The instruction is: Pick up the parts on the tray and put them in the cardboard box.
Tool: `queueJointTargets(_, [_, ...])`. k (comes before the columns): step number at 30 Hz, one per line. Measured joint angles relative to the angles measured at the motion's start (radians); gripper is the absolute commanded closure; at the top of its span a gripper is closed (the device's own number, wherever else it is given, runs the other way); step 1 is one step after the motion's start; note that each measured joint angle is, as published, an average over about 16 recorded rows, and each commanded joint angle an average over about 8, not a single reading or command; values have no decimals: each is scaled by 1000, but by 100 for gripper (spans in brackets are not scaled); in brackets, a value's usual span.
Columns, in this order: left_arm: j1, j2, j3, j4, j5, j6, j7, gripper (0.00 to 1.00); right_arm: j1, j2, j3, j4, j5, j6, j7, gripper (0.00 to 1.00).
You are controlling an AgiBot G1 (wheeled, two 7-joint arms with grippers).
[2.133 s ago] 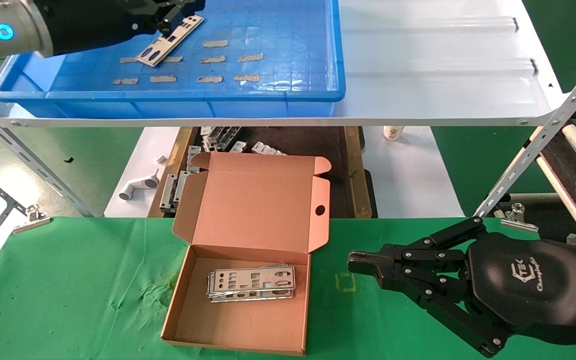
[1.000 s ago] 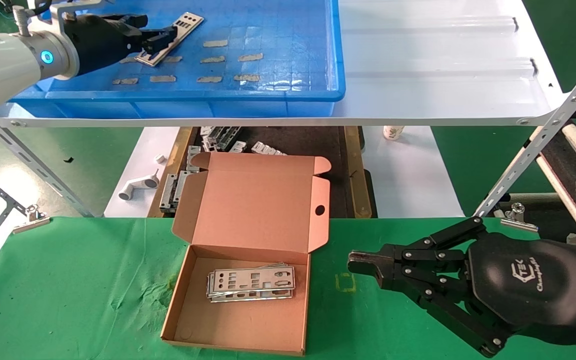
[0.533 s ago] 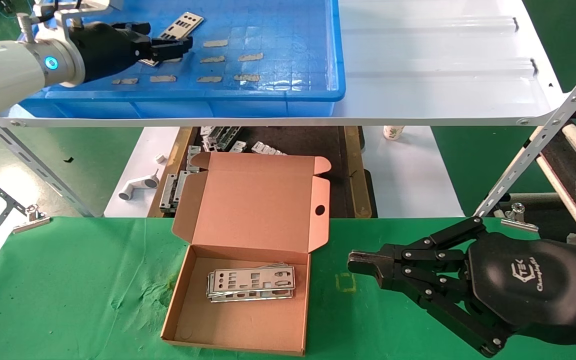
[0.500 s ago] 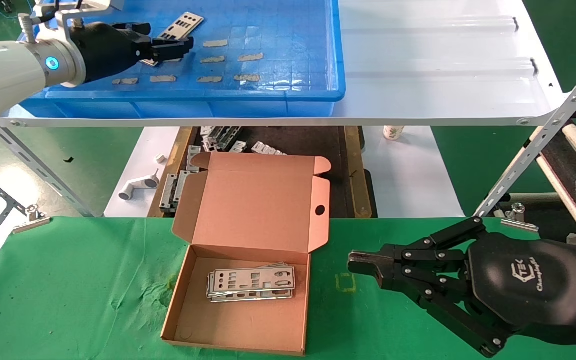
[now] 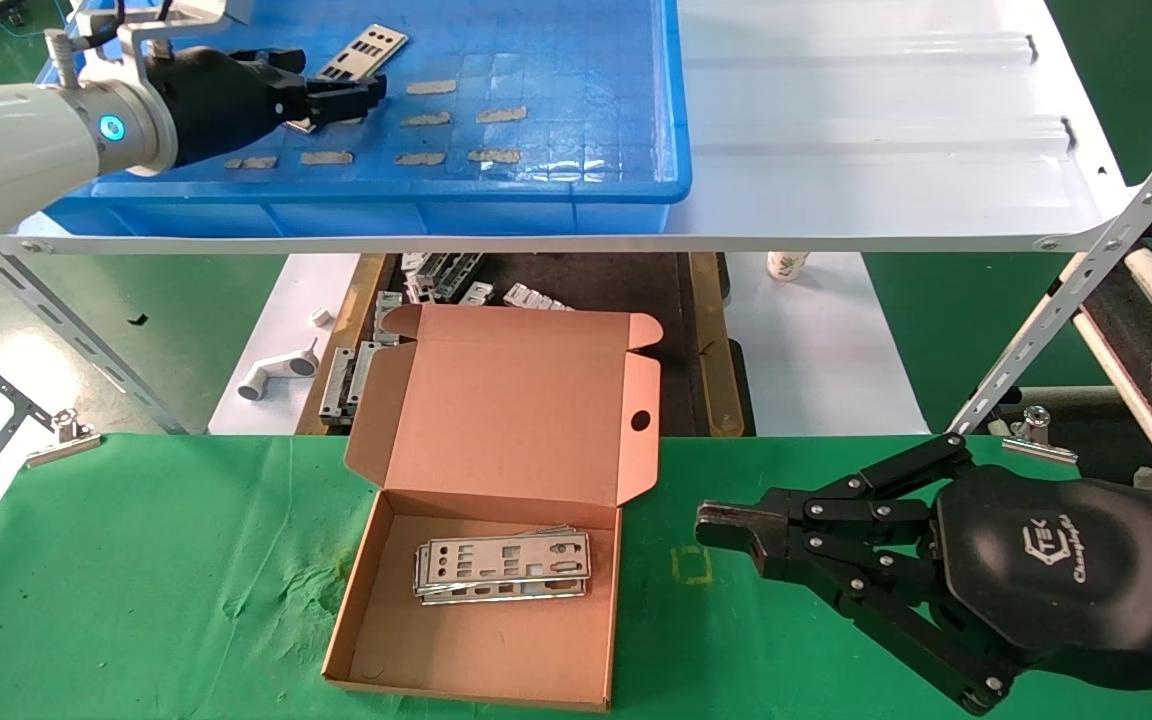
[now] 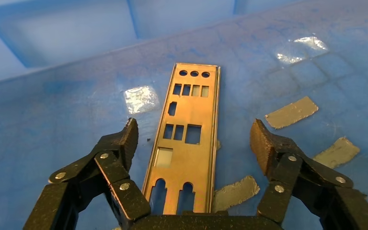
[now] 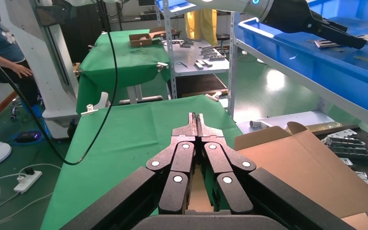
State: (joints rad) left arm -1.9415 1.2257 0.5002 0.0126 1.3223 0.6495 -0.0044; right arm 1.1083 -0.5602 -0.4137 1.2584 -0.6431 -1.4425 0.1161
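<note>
Punched silver part [image 6: 187, 139] (flat) between left hand [image 6: 194, 141] pads.

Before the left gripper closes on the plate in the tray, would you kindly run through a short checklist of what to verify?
1. Left gripper open: ok, fingers spread wide.
2. Part centred between the fingers: ok, one pad beside either long edge.
3. Pads touching the part: no; a gap shows on both sides.
4. Part lying flat on the tray: ok, alone there among tape strips.
5. Cardboard box ready: ok, lid open, parts already stacked inside with floor space left.
6. Right gripper out of the way: ok, shut and held beside the box above the green cloth.
</note>
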Motion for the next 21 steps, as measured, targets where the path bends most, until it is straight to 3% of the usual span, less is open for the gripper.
queueJointTargets(21, [7,1,10,-9,14,-3,-6,100,0,0,0,0,0,0,0,100])
